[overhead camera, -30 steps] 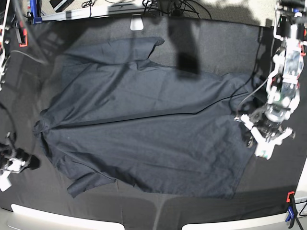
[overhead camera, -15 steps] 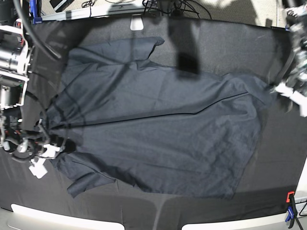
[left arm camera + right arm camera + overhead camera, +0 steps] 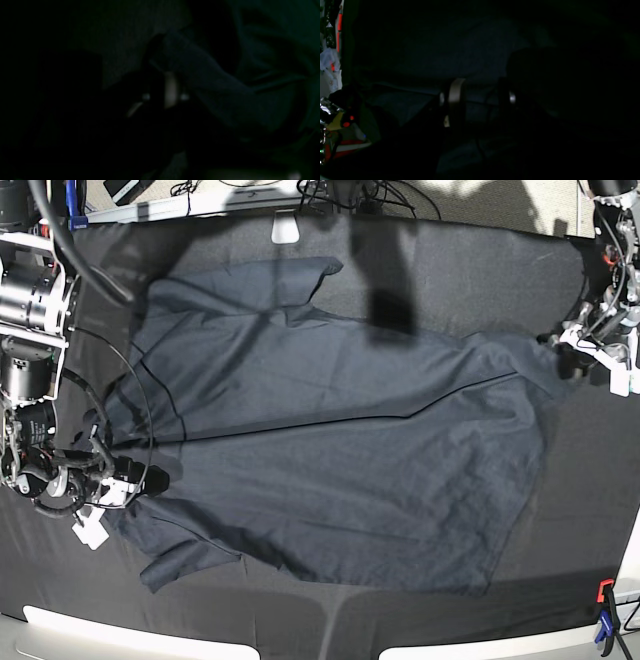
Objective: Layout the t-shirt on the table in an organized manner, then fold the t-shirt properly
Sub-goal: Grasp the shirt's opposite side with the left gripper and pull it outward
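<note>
1. Cloth first: the t-shirt [image 3: 330, 450] lies spread across the middle of the table [image 3: 480, 270], nearly flat, with one long crease running through its body and a sleeve poking out at the near lower corner. It is laid out this way, I judge, so that both of my arms can pull the opposite edges taut before any folding begins.

2. My left gripper [image 3: 585, 345] sits at the shirt's far-side corner, on the base view's right. Its jaws are closed, and in the dim left wrist view [image 3: 165, 75] fabric seems to bunch right at the tips, so I believe I have pinched that corner, though the picture is too dark to be certain.

3. My right gripper [image 3: 125, 475] is at the opposite edge, where the cloth gathers into a small knot of wrinkles. The jaws stand apart in the right wrist view [image 3: 477, 98], above the cloth without clamping it.

4. Pose: my left arm comes in from the upper edge, wrist bent low to the table. My right arm drops steeply from its mount, with its cables looping over the shirt's shoulder.
</note>
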Controlling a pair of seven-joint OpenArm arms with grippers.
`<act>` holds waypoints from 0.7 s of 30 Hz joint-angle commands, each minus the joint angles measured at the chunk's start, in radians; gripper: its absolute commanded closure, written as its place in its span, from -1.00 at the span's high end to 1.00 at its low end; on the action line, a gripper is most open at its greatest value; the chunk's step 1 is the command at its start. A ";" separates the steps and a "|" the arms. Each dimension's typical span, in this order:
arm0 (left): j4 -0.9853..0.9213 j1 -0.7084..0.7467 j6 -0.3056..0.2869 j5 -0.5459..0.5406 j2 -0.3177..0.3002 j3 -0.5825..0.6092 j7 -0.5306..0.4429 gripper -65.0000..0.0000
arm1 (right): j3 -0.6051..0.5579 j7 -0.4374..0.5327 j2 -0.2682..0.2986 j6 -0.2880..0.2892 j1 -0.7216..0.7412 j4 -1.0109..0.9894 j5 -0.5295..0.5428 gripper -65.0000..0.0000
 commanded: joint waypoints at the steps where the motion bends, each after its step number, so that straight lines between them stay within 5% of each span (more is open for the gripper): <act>1: 0.013 -0.007 -0.006 -0.026 -0.019 -0.007 -0.023 -1.00 | 0.005 0.011 0.016 0.016 0.036 0.018 0.027 -0.35; 5: 0.014 0.013 0.000 -0.074 -0.016 -0.054 -0.024 -1.00 | 0.005 0.012 0.016 0.016 0.036 0.018 0.026 -0.35; 12: 0.014 0.031 0.024 -0.043 0.019 -0.311 -0.030 -1.00 | 0.005 0.012 0.015 0.016 0.036 0.018 0.026 -0.35; 21: 0.014 0.109 0.020 -0.047 0.019 -0.359 -0.029 -1.00 | 0.005 0.010 0.008 0.016 0.036 0.018 0.026 -0.35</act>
